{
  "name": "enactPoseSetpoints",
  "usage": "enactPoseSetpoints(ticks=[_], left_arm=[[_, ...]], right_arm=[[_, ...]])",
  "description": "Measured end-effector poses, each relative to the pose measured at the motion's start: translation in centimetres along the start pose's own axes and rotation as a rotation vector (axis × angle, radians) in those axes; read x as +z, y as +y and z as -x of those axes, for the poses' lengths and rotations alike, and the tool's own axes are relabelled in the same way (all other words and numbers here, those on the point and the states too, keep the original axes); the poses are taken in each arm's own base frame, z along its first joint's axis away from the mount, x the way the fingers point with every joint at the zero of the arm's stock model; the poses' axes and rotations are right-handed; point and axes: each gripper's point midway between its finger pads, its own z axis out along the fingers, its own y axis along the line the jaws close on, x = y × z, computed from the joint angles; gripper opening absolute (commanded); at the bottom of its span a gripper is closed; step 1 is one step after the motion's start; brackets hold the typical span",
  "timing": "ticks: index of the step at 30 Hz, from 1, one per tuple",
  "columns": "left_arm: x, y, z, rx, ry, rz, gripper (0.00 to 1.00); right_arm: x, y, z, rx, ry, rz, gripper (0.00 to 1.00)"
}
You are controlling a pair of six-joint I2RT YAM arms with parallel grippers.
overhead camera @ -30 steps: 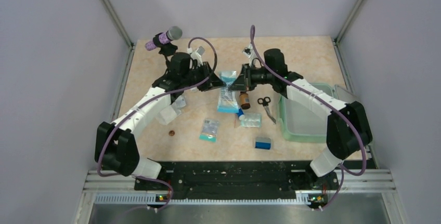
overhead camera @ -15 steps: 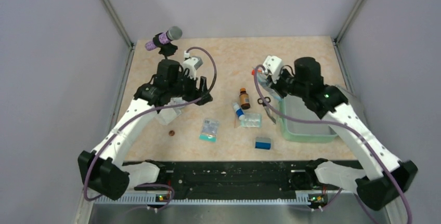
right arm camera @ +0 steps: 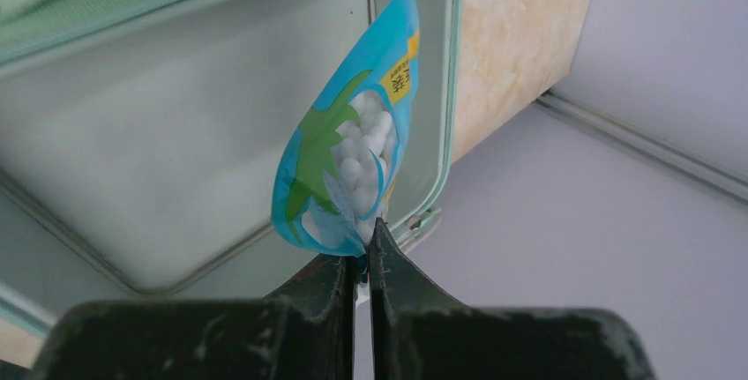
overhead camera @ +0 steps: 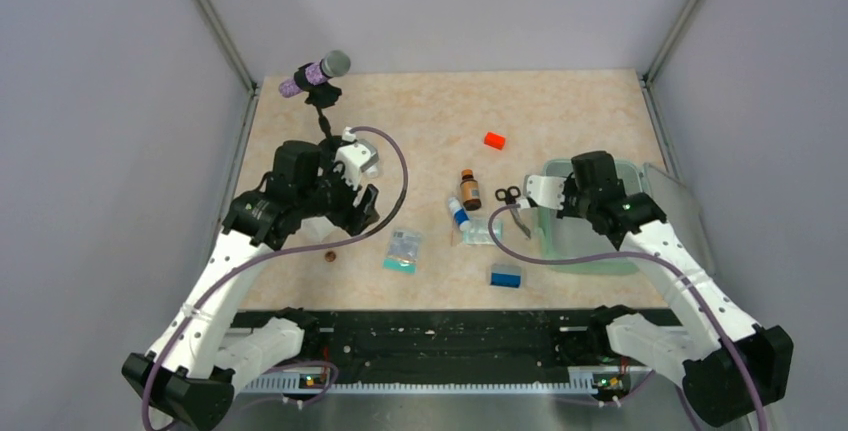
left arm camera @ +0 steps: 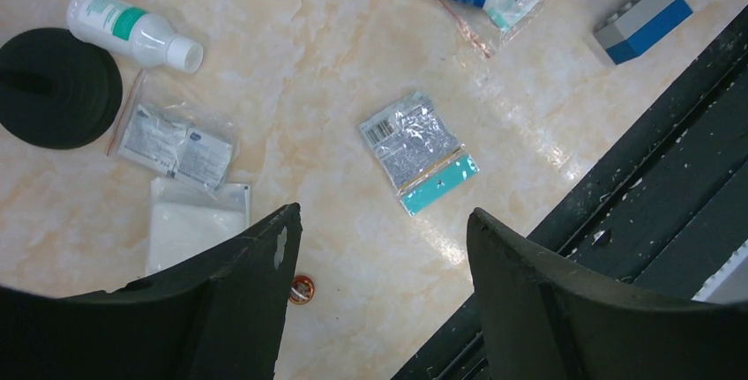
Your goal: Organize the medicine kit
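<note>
Top view: medicine kit lies open on the table's right side, right gripper over it, left gripper over the left-centre.
Left wrist: fingers spread wide, empty, with a foil packet on the table below.
Right wrist: fingers pinch a blue pouch of white pellets above the kit's interior.

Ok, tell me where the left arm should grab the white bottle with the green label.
Take the white bottle across the middle of its labelled body, coming straight down from above. It lies on its side, so the round barrel offers the jaws two opposite sides if they are set crosswise to its length. The black round base sits close to its bottom end, so staying mid-body is probably safer.
</note>
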Motion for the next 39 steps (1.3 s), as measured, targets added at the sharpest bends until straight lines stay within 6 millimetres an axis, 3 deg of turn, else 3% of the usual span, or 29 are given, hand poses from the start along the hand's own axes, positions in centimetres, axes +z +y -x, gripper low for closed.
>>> enactPoseSetpoints(ticks=[5, 12, 19, 29, 39], left_arm=[[-0.2, 0.4, -1.6, 0.007, 0.042, 0.017, 0.74], [-0.4, 0.7, -1.9, -0.010, 0.051, 0.027, 0.74], [-0.6, 0.5, -1.1, -0.046, 0.031, -0.001, 0.74], [-0.7, 0.5, -0.8, -0.106, 0.019, -0.023, 0.74], [-0.7, 0.1, -0.7, -0.126, 0.013, -0.044, 0.73]], right_arm=[[2.0, 0.4, -1.6, -0.108, 0.072, -0.005, 0.00], [6.0, 2.4, -2.9, -0.213, 0.140, 0.039, 0.00], [7.6, 0.7, -3.2, -0.226, 0.135, -0.044, 0.00], [10.5, 1.4, -4.5, -0.230, 0.115, -0.027, 0.00], [12.2, 0.0, -3.9, -0.210, 0.084, -0.086, 0.00]])
